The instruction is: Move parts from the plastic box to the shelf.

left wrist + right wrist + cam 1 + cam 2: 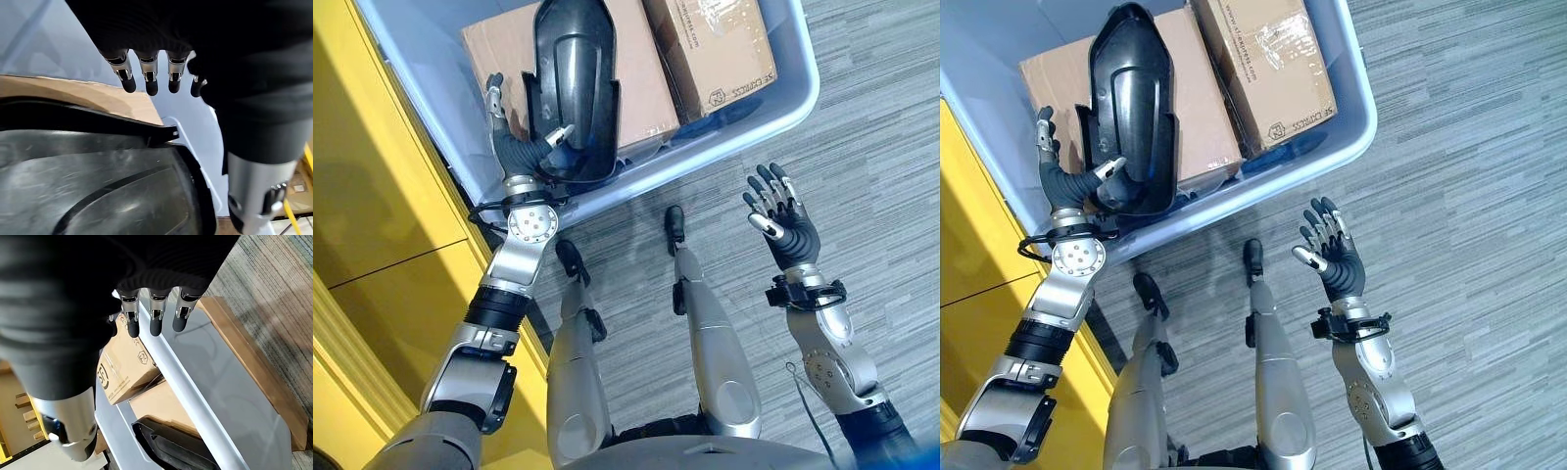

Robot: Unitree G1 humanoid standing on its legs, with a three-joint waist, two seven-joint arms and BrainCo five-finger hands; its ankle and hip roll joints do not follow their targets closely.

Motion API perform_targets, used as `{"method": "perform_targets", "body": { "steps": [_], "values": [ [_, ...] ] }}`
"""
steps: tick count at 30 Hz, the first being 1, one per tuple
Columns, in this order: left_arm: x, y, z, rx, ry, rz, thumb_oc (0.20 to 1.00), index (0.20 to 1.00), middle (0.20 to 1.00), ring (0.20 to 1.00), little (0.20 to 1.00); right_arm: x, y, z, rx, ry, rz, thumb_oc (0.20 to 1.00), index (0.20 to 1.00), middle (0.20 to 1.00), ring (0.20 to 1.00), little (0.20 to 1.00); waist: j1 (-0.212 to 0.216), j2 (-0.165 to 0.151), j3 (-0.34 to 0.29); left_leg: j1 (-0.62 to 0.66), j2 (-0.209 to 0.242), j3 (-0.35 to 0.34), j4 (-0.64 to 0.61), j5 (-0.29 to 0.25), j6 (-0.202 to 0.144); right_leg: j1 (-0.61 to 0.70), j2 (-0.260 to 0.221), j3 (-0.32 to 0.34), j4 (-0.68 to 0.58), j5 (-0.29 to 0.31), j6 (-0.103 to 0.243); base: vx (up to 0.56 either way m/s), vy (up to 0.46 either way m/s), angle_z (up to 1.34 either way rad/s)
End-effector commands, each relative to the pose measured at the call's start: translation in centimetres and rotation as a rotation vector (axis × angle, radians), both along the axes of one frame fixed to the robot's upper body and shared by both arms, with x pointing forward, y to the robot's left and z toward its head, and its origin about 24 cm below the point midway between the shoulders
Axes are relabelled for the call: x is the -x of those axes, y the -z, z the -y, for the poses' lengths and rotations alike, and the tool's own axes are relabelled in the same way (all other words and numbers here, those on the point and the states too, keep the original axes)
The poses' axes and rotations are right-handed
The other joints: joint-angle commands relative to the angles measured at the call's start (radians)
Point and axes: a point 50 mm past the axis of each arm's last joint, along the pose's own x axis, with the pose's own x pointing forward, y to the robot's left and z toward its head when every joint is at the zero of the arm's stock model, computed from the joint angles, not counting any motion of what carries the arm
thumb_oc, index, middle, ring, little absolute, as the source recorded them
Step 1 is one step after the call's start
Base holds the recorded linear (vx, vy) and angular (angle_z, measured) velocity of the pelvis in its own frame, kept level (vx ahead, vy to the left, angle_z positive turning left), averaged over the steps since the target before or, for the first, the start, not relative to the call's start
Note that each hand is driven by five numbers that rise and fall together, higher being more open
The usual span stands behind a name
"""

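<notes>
Left hand open beside black part (573, 88) in plastic box (1356, 117) | right hand (1332, 250) hanging open, empty | two cardboard boxes (1268, 64) beyond it remaining | shelving pending

- The plastic box (783, 108) runs past the frame's top edge, beyond the left robot hand (514, 147).
- The black part (573, 93) hides that robot hand's palm and some cardboard box (646, 88) behind it.

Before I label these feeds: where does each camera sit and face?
Left eye: head, looking down; left hand open beside black part in box.
Right eye: same scene; right hand open above carpet.
Left wrist: along fingers, part below.
Right wrist: along fingers toward box rim.
All share the part and box.
</notes>
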Motion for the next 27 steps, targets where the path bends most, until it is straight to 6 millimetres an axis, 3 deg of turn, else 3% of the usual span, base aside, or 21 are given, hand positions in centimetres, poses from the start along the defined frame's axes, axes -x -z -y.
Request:
{"method": "perform_targets", "body": {
  "steps": [1,16,27],
  "values": [
    [0.2,-1.3,-2.1,-0.074,-0.118,0.05,1.0,1.0,1.0,1.0,1.0,1.0,-1.5,0.8,-0.021,0.026,0.089,1.0,1.0,1.0,1.0,1.0,-0.017,-0.02,-0.011,0.02,0.039,-0.091,0.111,-0.105,-0.034,0.019,-0.04,0.03,0.094,-0.113,0.083,0.0,0.0,0.0],
    [-0.6,-1.0,-2.8,-0.02,-0.176,0.014,1.0,1.0,1.0,1.0,1.0,1.0,-1.8,0.5,-0.025,0.015,0.096,1.0,1.0,1.0,1.0,1.0,-0.023,-0.02,-0.009,0.004,0.04,-0.091,0.117,-0.107,-0.031,0.0,-0.035,0.03,0.099,-0.112,0.082,0.0,0.0,0.0],
    [-2.2,-2.3,-3.1,-0.042,-0.181,-0.016,1.0,1.0,1.0,1.0,1.0,1.2,-1.8,0.6,-0.019,-0.002,0.092,1.0,1.0,1.0,1.0,1.0,-0.036,-0.019,0.001,-0.03,0.037,-0.097,0.137,-0.112,-0.027,-0.034,-0.026,0.036,0.118,-0.119,0.08,0.0,0.0,0.0]
  ]
}}
